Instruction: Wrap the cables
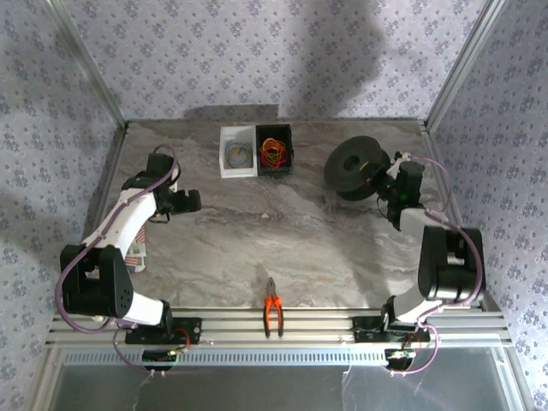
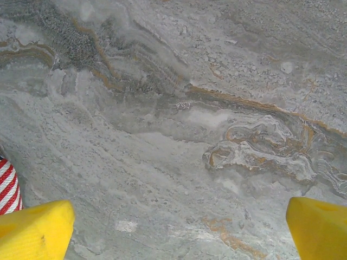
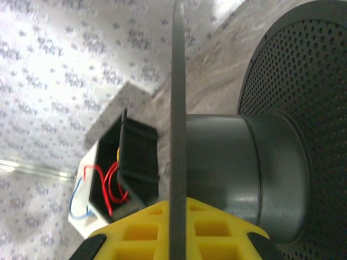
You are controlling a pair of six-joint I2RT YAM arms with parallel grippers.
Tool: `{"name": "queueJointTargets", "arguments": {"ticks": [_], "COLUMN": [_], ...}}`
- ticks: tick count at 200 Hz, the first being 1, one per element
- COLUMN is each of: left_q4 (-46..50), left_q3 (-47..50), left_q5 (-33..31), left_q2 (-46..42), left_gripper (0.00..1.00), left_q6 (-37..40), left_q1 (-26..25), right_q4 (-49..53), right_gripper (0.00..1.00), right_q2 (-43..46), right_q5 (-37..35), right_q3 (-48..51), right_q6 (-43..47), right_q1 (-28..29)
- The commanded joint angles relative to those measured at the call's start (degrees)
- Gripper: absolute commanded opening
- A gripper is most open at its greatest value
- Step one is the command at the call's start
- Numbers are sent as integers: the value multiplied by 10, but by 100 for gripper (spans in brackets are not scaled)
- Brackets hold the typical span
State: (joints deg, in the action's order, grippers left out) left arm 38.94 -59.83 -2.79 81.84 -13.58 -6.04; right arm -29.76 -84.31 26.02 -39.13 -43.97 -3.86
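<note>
gripping spool rim (image 3: 177,81), right tool (image 3: 178,238) half cropped

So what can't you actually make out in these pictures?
Red cable: in the right wrist view the black box wall hides most of it; in the top view it is too small to judge length or tangling.
Right fingers: cut off by the bottom edge, with the spool flange crossing them; grip uncertain.
Striped red-white thing: in the left wrist view, cut off by the left edge; unidentifiable.
</note>
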Motion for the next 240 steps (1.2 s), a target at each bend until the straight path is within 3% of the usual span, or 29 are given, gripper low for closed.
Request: {"name": "queueJointTargets", "arguments": {"ticks": [1, 30, 64, 99, 133, 240], "left_q4": [3, 3, 3, 2, 2, -15], "left_q3": [1, 2, 1, 0, 9, 10], "left_q5": [-1, -4, -6, -6, -5, -7], "left_q2": [-22, -28, -29, -31, -41, -35], "left_gripper": [100, 100, 100, 100, 100, 100], "left_q6": [0, 2, 2, 1, 0, 1], "left_q1": [-7, -12, -18, -22, -26, -32], "right_q4": [99, 154, 95, 18, -57, -139], "right_gripper": [0, 0, 0, 0, 0, 0], "right_q2": [101, 193, 211, 135, 58, -190], "right_q5": [35, 59, 60, 49, 44, 47], "right_q3": [14, 27, 48, 40, 41, 64], "right_q6": [72, 68, -8, -62, -92, -80], "right_q1": [23, 61, 134, 227, 275, 289]}}
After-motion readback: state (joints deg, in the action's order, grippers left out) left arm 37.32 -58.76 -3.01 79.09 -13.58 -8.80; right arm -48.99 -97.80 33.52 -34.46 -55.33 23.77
